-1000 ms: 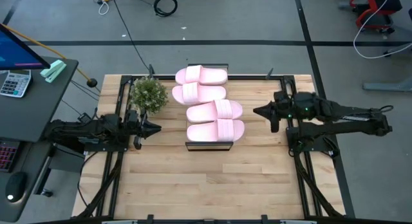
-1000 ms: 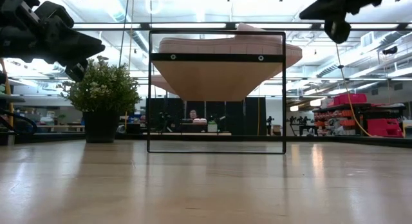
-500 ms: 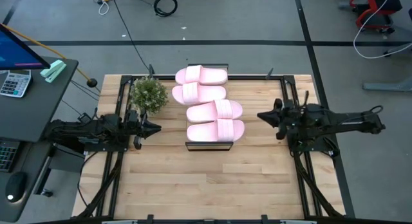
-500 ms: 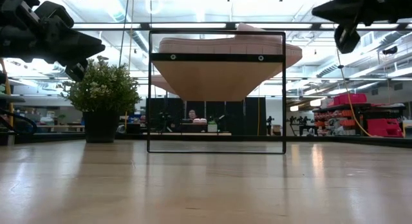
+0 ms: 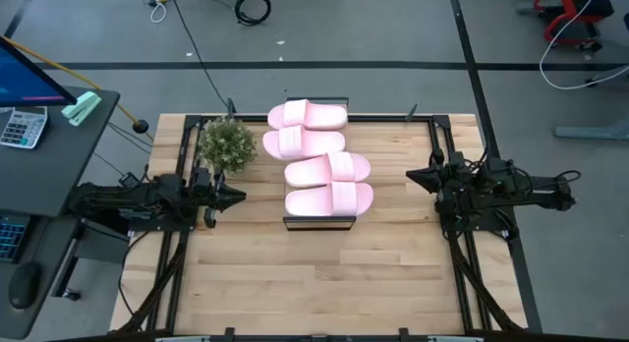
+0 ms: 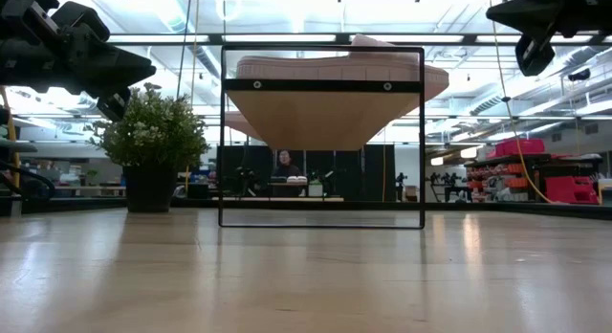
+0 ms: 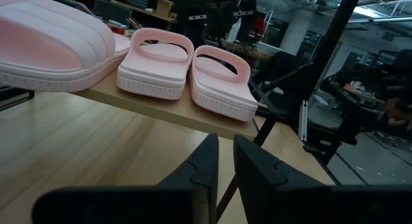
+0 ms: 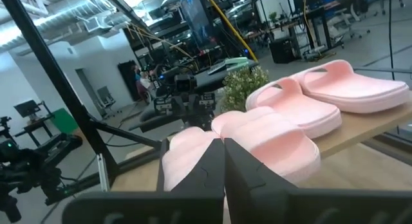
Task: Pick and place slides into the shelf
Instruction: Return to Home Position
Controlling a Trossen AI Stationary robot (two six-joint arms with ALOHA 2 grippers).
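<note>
4 slides point(image 5: 319, 155) lie side by side on shelf point(image 5: 314, 222) top, mid-table, row running far-to-near. Each long axis is left-right, far pair's toes to the left, near pair's to the right. Far pair's toes overhang shelf's left edge; near pair's toes overhang its right edge. L gripper point(image 5: 239, 196) sits left of shelf, R gripper point(image 5: 411, 175) right of it, both apart from it, L fingers slightly open, R fingers pressed together, empty. Potted plant point(image 5: 227, 142) just far of L gripper. Open table point(image 5: 314, 283) on shelf's near side.
</note>
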